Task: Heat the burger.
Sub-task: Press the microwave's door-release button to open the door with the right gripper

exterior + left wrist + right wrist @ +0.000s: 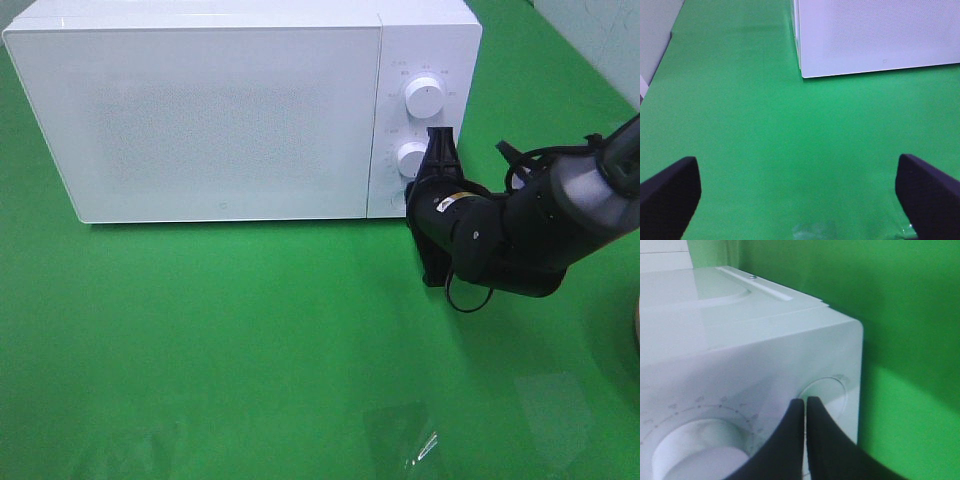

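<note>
The burger is out of view. A white microwave (220, 110) stands at the back with its door closed. Two round knobs, an upper knob (424, 97) and a lower knob (411, 159), sit on its right-hand panel. My right gripper (437, 135) is shut and empty, pointing at that panel beside the lower knob. In the right wrist view the right gripper (804, 402) has its tips at the rim of a flat round button (832, 387), beside a dial (695, 455). My left gripper (800, 200) hangs open over bare green cloth, short of the microwave's corner (875, 35).
Green cloth (250, 350) covers the table in front of the microwave. A clear, shiny scrap of film (405, 445) lies near the front edge. A sliver of a pale round object (636, 325) shows at the right border.
</note>
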`<state>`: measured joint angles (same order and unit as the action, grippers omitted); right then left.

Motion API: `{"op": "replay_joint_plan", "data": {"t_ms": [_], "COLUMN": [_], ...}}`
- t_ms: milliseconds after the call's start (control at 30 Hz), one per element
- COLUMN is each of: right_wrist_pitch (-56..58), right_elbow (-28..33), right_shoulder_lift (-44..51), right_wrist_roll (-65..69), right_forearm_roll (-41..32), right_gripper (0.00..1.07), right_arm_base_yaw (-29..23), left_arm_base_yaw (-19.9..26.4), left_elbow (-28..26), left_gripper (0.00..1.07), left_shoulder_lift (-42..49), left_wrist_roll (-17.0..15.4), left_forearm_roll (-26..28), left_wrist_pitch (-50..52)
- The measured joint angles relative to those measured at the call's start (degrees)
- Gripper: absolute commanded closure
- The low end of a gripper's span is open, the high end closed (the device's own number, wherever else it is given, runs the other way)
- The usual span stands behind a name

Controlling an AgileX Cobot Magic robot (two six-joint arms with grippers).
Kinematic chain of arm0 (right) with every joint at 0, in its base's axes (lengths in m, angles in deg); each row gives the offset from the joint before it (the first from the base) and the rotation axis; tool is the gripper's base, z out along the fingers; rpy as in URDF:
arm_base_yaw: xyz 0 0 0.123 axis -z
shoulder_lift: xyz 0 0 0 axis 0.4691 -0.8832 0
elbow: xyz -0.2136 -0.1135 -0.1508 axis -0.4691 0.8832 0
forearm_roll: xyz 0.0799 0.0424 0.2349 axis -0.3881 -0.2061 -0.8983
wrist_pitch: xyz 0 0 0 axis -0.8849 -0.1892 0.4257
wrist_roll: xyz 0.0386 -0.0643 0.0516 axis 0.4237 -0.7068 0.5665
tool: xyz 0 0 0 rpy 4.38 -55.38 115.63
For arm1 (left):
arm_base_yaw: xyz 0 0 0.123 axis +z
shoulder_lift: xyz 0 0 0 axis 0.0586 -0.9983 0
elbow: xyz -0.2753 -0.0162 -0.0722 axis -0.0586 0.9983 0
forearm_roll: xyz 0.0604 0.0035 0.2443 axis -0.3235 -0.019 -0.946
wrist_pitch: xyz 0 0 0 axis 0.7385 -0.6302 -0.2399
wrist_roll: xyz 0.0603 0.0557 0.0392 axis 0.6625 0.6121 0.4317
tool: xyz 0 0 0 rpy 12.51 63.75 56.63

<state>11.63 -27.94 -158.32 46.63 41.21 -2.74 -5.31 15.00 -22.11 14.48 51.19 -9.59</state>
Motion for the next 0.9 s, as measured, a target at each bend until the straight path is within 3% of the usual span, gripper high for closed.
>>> {"op": "replay_joint_plan", "data": {"t_ms": [900], "right_wrist_pitch": [-4.76], "right_elbow": [-1.09], "right_shoulder_lift": [-4.07], "right_wrist_roll": [-0.06], "right_forearm_roll": [1.09], "right_gripper": [1.07], "right_arm_base_yaw": [0.23], "left_arm_base_yaw": [0.0], "left_elbow": [0.0], "left_gripper": [0.09], "left_shoulder_lift": [0.0], "left_wrist_roll": [0.0], "left_forearm_roll": [0.0], "left_wrist_pitch": [0.0]}}
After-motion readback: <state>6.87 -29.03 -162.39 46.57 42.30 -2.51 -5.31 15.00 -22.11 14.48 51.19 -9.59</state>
